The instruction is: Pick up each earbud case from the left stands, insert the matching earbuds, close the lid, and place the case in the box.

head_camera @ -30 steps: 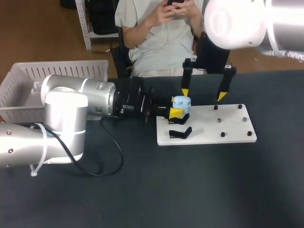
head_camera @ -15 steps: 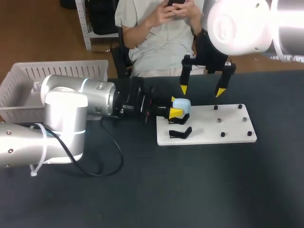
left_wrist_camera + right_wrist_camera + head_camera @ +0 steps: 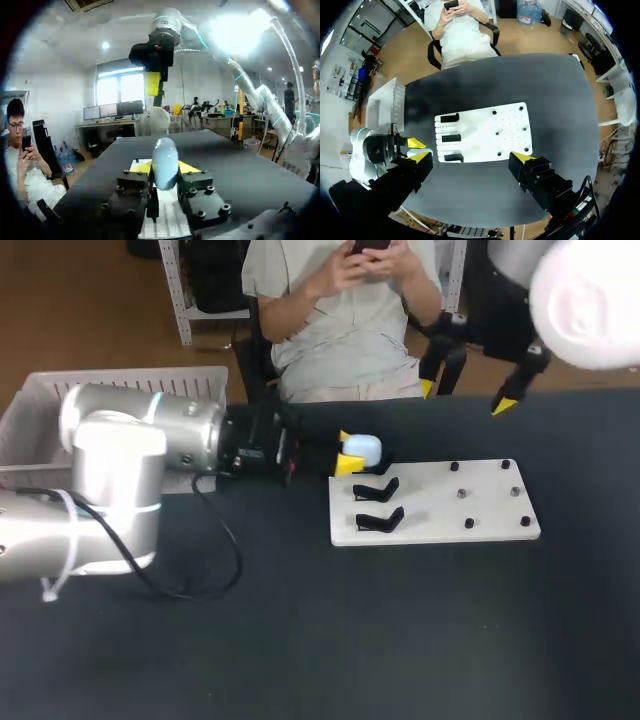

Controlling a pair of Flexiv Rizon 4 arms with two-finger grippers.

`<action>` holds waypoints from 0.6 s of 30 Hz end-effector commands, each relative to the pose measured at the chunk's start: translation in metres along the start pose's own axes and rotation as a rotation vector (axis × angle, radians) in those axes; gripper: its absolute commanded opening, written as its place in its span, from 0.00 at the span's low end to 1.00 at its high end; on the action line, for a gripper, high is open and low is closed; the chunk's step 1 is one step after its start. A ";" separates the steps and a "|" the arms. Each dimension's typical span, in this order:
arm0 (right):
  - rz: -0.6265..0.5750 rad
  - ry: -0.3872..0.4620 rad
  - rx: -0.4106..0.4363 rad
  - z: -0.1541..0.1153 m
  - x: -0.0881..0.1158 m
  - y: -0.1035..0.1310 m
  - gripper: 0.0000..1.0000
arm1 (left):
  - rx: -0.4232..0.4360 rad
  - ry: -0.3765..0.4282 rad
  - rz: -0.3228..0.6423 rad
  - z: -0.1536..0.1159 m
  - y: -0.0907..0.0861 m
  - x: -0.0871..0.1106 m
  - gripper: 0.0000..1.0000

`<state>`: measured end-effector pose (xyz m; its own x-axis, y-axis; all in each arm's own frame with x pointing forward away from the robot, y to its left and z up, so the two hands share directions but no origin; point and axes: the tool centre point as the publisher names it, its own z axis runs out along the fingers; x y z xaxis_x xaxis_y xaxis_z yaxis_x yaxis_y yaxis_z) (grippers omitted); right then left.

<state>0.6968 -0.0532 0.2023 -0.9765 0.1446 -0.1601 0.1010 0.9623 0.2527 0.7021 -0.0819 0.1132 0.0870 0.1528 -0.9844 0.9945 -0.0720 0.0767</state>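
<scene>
- The left gripper [image 3: 350, 454] is clamping the pale blue earbud case [image 3: 361, 449] between its yellow tips, at the far left corner of the white board [image 3: 440, 502]
- The right gripper [image 3: 467, 396] is hanging with its fingers spread wide and gripping nothing, over the far edge of the table [image 3: 400, 630], well apart from the case
- Three black stands [image 3: 376, 488] are sitting on the board's left part, just beside the case
- The white box [image 3: 45, 415] is lying at the far left, behind the left arm

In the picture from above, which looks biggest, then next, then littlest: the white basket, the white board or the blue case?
1. white basket and white board: about alike, and the left arm hides part of the basket, so no ranking between them.
2. blue case: much the smallest.
</scene>
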 end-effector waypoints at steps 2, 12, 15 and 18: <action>0.002 -0.162 -0.016 -0.002 0.012 -0.007 1.00 | -0.118 0.166 0.006 -0.076 -0.016 -0.028 0.00; 0.002 -0.162 -0.016 -0.002 0.012 -0.007 1.00 | -0.375 0.461 -0.090 -0.211 0.031 -0.021 0.00; 0.002 -0.162 -0.016 -0.002 0.012 -0.007 1.00 | -0.449 0.588 -0.152 -0.247 0.050 -0.003 0.00; 0.002 -0.162 -0.016 -0.002 0.012 -0.007 1.00 | -0.521 0.680 -0.209 -0.279 0.067 0.014 0.00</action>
<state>0.6878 -0.0580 0.2013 -0.9426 0.1742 -0.2848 0.0963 0.9586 0.2679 0.7849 0.1599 0.1403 -0.1015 0.5698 -0.8155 0.9187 0.3682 0.1429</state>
